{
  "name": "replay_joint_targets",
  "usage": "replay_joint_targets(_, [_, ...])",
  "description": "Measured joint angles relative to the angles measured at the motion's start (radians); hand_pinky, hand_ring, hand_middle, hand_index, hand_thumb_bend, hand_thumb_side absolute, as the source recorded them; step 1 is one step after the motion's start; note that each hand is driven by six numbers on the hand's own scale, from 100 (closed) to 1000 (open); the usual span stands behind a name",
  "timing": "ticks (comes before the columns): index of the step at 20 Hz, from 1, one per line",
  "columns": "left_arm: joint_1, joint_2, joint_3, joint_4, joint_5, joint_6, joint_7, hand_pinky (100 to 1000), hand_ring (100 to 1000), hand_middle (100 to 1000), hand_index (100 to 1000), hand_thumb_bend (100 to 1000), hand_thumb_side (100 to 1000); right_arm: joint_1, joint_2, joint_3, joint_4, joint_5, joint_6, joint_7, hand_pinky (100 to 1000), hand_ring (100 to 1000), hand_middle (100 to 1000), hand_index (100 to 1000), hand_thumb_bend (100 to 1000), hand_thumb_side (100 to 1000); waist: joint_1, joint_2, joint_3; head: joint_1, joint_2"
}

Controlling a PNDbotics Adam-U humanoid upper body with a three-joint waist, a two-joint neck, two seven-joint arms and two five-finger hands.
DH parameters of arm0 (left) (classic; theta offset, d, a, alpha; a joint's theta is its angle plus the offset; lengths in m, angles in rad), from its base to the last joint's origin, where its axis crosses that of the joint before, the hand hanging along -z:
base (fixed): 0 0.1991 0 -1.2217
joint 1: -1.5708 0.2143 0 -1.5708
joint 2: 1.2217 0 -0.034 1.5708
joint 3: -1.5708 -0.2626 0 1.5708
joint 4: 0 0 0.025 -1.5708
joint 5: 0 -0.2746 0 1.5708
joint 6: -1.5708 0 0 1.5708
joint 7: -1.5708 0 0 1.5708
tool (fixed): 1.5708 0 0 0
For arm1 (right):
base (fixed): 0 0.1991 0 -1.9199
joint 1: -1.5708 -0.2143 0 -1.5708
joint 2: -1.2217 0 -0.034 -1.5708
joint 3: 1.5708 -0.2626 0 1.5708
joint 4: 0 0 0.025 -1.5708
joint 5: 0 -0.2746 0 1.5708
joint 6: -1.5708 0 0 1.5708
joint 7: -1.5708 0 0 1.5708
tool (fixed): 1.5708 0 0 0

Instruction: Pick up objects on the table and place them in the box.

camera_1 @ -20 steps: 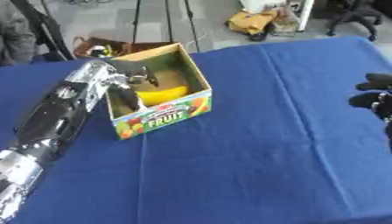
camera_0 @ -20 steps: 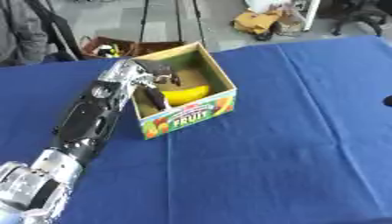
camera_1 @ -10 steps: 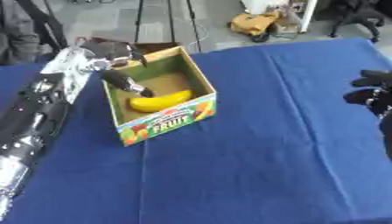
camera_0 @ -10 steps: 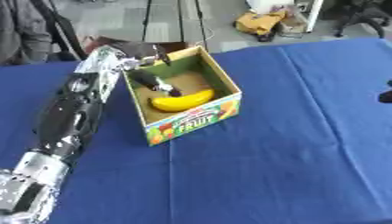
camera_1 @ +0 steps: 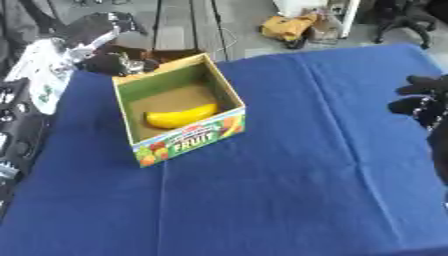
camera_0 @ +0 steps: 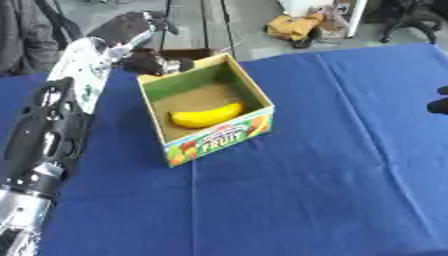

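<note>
Your left hand (camera_0: 149, 60) has pulled back out of box (camera_0: 210, 142), now upper left behind its rear wall, fingers open, holding nothing visible. Cardboard box, left centre on blue cloth table (camera_0: 332, 175), front printed "FRUIT". Smooth curved yellow banana (camera_0: 206, 114) lies inside. Your right hand (camera_1: 422, 102) at right edge, fingers relaxed, empty.

One box (camera_0: 210, 142) stands on the counter (camera_0: 332, 175), toward its far left corner. One banana (camera_0: 206, 115) lies inside the box. Two robot hands are in view: one left hand (camera_0: 153, 61) just beyond the box's far left corner, one right hand (camera_1: 424, 102) at the counter's right edge.
</note>
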Motion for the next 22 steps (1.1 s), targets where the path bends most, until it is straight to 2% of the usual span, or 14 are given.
replay_joint_targets(1, [0.012,0.011,0.012,-0.018,0.016,-0.003,0.016,806,798,754,789,465,984,-0.017,-0.014,-0.014,-0.01,0.007,-0.008,-0.01,773,782,764,758,100,817,-0.007,-0.023,0.024,-0.003,0.017])
replay_joint_targets(3, [0.015,0.051,0.052,-0.066,0.047,-0.019,0.047,823,811,773,805,514,1000,-0.067,-0.052,-0.05,-0.049,0.027,-0.031,-0.034,798,819,796,779,100,835,-0.019,-0.063,0.076,-0.014,0.04])
replay_joint_targets(5, [-0.007,0.072,0.1,-0.116,0.079,-0.044,0.079,866,842,820,842,519,1000,-0.117,-0.097,-0.088,-0.096,0.047,-0.059,-0.061,833,865,837,813,100,919,-0.018,-0.071,0.12,-0.029,0.053])
replay_joint_targets(6, [-0.025,0.076,0.121,-0.139,0.095,-0.057,0.094,888,858,840,854,507,1000,-0.142,-0.115,-0.103,-0.119,0.053,-0.073,-0.076,849,887,861,834,100,974,-0.015,-0.072,0.129,-0.035,0.054])
replay_joint_targets(7, [-0.044,0.076,0.133,-0.164,0.109,-0.072,0.11,893,866,848,859,496,1000,-0.165,-0.132,-0.12,-0.143,0.058,-0.088,-0.091,856,897,872,844,100,1000,-0.014,-0.078,0.132,-0.039,0.057])
replay_joint_targets(10, [-0.112,0.076,0.139,-0.243,0.156,-0.117,0.156,931,894,869,874,450,1000,-0.239,-0.178,-0.164,-0.22,0.063,-0.134,-0.136,882,934,916,884,100,1000,-0.016,-0.103,0.141,-0.045,0.061])
replay_joint_targets(11, [-0.129,0.076,0.137,-0.268,0.171,-0.132,0.171,936,894,865,871,404,1000,-0.264,-0.189,-0.174,-0.243,0.067,-0.149,-0.152,886,939,925,892,100,1000,-0.018,-0.105,0.141,-0.045,0.061])
replay_joint_targets(14, [-0.171,0.076,0.105,-0.34,0.215,-0.175,0.216,938,875,832,857,390,1000,-0.333,-0.217,-0.194,-0.283,0.088,-0.193,-0.195,893,948,937,900,100,1000,-0.021,-0.111,0.146,-0.044,0.061])
replay_joint_targets(18, [-0.17,0.079,0.067,-0.439,0.275,-0.234,0.275,943,877,843,863,379,1000,-0.431,-0.238,-0.183,-0.298,0.14,-0.252,-0.255,902,966,973,916,100,1000,-0.021,-0.112,0.145,-0.043,0.061])
replay_joint_targets(22, [-0.134,0.112,0.055,-0.54,0.337,-0.296,0.337,941,857,845,863,351,1000,-0.531,-0.252,-0.142,-0.3,0.2,-0.314,-0.317,908,971,981,927,100,1000,-0.022,-0.106,0.134,-0.036,0.061])
